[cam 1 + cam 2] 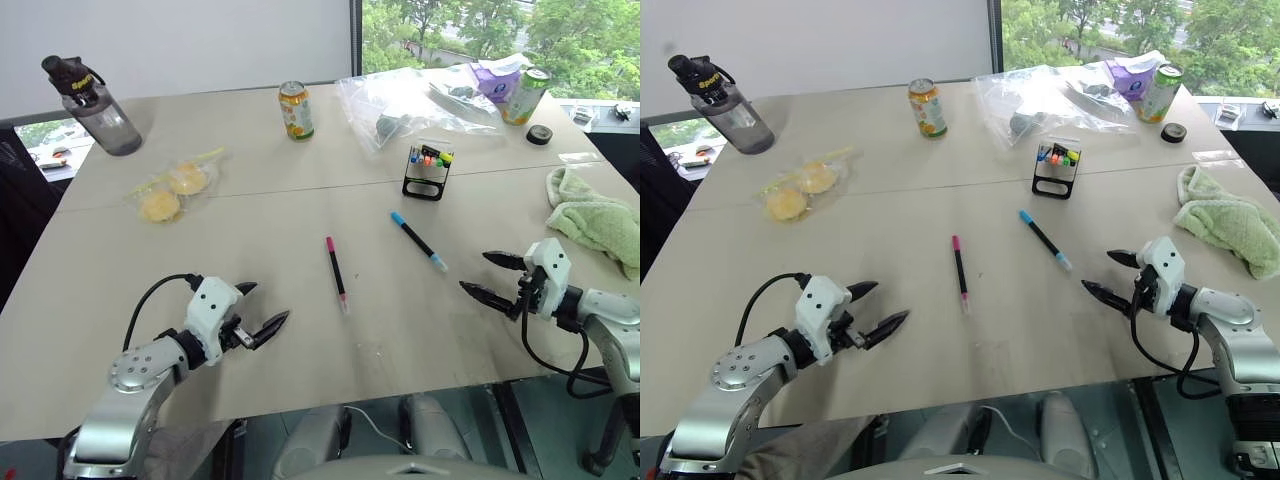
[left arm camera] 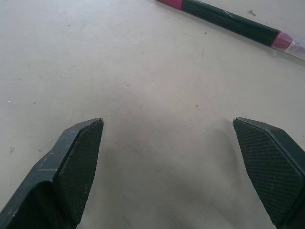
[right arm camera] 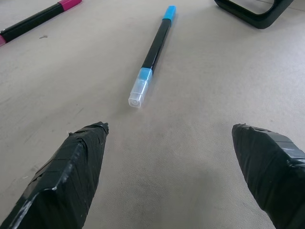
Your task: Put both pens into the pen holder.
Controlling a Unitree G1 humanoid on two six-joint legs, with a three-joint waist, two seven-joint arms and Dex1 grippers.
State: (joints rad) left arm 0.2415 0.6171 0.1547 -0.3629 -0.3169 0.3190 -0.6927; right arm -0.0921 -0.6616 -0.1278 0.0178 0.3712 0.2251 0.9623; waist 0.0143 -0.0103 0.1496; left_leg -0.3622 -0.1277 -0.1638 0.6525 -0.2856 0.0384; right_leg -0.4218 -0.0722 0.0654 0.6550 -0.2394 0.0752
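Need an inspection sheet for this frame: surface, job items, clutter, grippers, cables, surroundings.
Surface: pale table, seam running across it.
Job's things: pink pen and blue pen lie flat mid-table, apart; pen holder upright beyond them, coloured markers inside.
Clutter: water bottle, bagged yellow items, orange can, plastic bag, green can, tape roll, green towel.
Grippers: left gripper open, empty, short of the pink pen; right gripper open, empty, short of the blue pen.
Cables: black cable on left arm, another on right arm.
Surroundings: white wall, window with trees.
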